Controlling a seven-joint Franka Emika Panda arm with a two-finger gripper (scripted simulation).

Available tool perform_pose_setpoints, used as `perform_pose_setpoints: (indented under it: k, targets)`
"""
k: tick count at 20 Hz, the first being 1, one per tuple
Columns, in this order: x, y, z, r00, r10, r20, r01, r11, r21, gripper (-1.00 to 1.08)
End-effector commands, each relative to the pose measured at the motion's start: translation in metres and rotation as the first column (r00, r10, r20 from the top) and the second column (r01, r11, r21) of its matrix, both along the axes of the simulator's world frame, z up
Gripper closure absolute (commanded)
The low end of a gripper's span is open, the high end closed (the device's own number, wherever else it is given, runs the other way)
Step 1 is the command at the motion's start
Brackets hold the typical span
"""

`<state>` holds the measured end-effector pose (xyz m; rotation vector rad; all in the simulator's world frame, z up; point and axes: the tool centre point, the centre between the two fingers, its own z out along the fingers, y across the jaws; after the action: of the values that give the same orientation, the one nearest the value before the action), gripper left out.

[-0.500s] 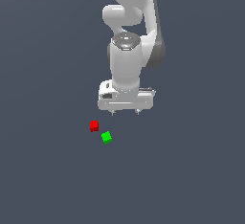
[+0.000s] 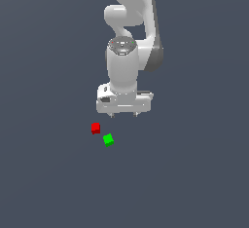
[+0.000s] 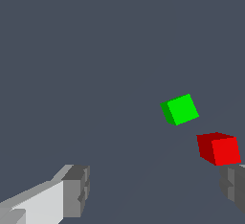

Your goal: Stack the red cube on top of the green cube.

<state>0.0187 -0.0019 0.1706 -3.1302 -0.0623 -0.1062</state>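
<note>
The white robot arm's gripper point(image 2: 124, 114) hangs with its fingers spread apart, holding nothing. The tiny bright-red cube point(image 2: 96, 128) lies near it, toward the exterior view's left; the tiny bright-green cube point(image 2: 108, 140) sits just beside the red cube, not touching.

Red cube point(image 2: 96, 128) and green cube point(image 2: 108, 140), just beside it: both flat, matt, uniformly coloured, smooth faces with no texture or sheen, like plain plastic. Arm point(image 2: 127, 51) above the cubes: smooth white shell with soft glossy shading, darker grey at the joint; gripper point(image 2: 123, 114) body white, its fingers point(image 3: 76, 190) matt grey with ridged inner pads. Ground point(image 2: 194, 173) around the cubes: even matt slate-grey, no grain
</note>
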Motion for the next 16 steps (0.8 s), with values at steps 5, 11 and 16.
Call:
perform_pose_setpoints:
  k: [5,11,16]
  targets:
    - [-0.007,-0.034,-0.024,0.999,0.033,-0.016,-0.033,0.999,-0.003,-0.92]
    - [-0.015,-0.082,-0.058,0.996,0.082,-0.039,-0.082,0.997,-0.006,-0.92]
    - [-0.019,-0.116,-0.081,0.992,0.114,-0.054,-0.115,0.993,-0.008,-0.92]
